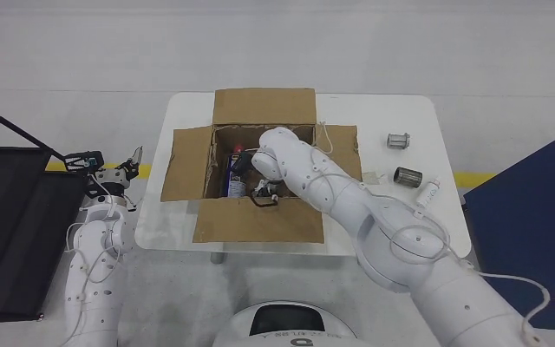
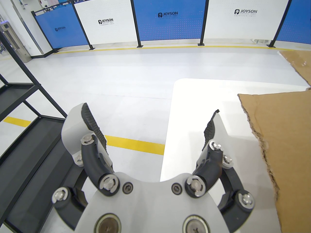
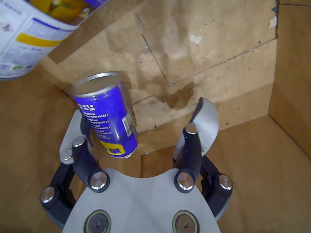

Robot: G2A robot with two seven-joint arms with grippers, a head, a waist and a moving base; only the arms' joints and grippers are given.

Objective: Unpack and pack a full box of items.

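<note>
An open cardboard box (image 1: 264,108) stands on the white table (image 1: 381,113), flaps spread out. My right arm reaches down into it. Inside, my right gripper (image 3: 141,110) is open just above the box floor (image 3: 194,56). A blue spray can (image 3: 107,112) lies tilted between the fingers, leaning against one of them, while the other finger (image 3: 205,117) stands well apart from it. A bigger white and blue can (image 3: 31,25) lies in the box beyond it. My left gripper (image 2: 150,107) hangs open and holds nothing, off the table's left edge, beside a box flap (image 2: 279,134).
On the table right of the box lie a silver cylinder (image 1: 397,140), a dark cylinder (image 1: 408,177) and a small white bottle (image 1: 427,191). A black rack (image 1: 26,225) stands on the floor left of my left arm.
</note>
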